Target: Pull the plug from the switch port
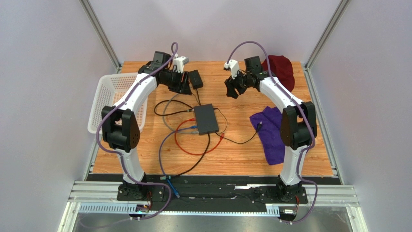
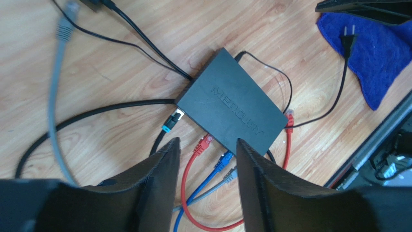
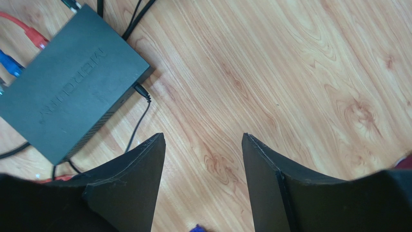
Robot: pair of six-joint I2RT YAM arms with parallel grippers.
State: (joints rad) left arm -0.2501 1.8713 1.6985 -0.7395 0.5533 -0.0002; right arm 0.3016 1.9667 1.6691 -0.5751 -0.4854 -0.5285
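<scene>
The flat black switch (image 1: 206, 119) lies mid-table; it also shows in the left wrist view (image 2: 232, 108) and the right wrist view (image 3: 72, 84). Its port edge (image 2: 193, 118) holds a black plug with a cyan tip (image 2: 170, 123), a red plug (image 2: 205, 142), a blue plug (image 2: 225, 158) and a grey plug (image 2: 232, 173). My left gripper (image 1: 182, 83) (image 2: 207, 141) hovers open above that edge, holding nothing. My right gripper (image 1: 233, 87) (image 3: 203, 137) is open and empty over bare wood to the right of the switch.
A black adapter brick (image 1: 196, 79) sits behind the switch. A white basket (image 1: 109, 101) stands at the left edge. A purple cloth (image 1: 270, 133) holds a two-pin power plug (image 2: 349, 36). A dark red cloth (image 1: 280, 70) lies back right. A loose grey plug (image 2: 65, 24) and another red plug (image 2: 289, 118) lie near the switch.
</scene>
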